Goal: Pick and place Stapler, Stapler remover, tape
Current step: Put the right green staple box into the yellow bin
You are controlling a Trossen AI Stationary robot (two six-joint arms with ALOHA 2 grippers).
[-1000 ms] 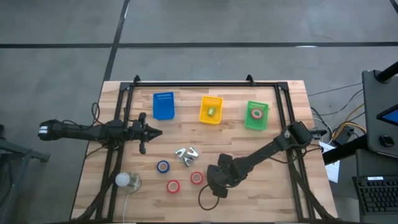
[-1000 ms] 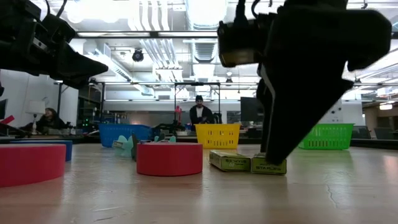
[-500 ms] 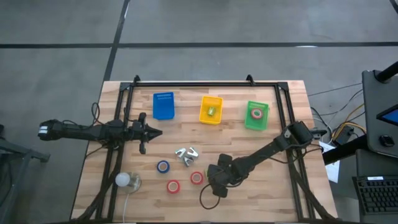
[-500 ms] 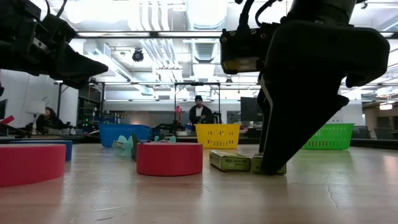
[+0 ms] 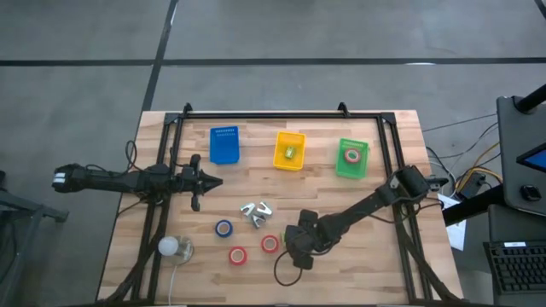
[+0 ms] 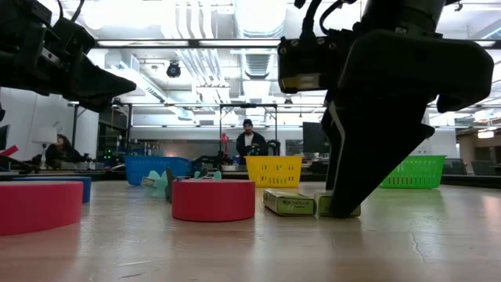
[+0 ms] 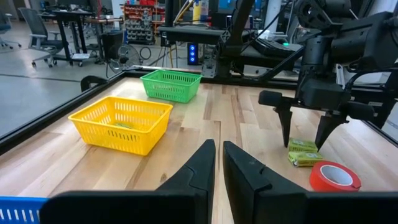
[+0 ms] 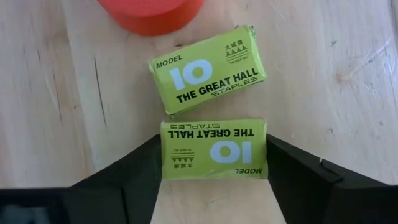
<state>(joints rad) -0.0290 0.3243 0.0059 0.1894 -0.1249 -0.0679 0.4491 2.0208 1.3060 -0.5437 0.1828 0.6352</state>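
Note:
Two green staple boxes lie flat on the table side by side (image 8: 208, 70). My right gripper (image 8: 212, 142) is open and pointing down, with one finger on each short end of the nearer box (image 8: 214, 152); the high view puts it at the table's near middle (image 5: 296, 245). Red tape rolls (image 5: 270, 244) (image 5: 237, 255) and a blue one (image 5: 223, 228) lie flat nearby, and another red roll sits in the green bin (image 5: 351, 157). Silver staple removers (image 5: 256, 211) lie in a cluster. My left gripper (image 5: 215, 181) is shut and hovers at mid-left. My right gripper comes from above with a finger (image 8: 140, 171) beside each short end of the nearer staple box (image 8: 180, 152), which lies flat on the table. Whether the fingers touch the box, I cannot tell.
Blue bin (image 5: 224, 145), yellow bin (image 5: 289, 150) and green bin (image 5: 351, 172) stand in a row along the far side. A white ball-like thing (image 5: 169, 247) lies near the left front corner. A black frame borders the table. People show in the room behind.
My right gripper has come down onto the table over the nearer staple box, and its fingers now hide most of that box in the low view. Nothing else has moved.

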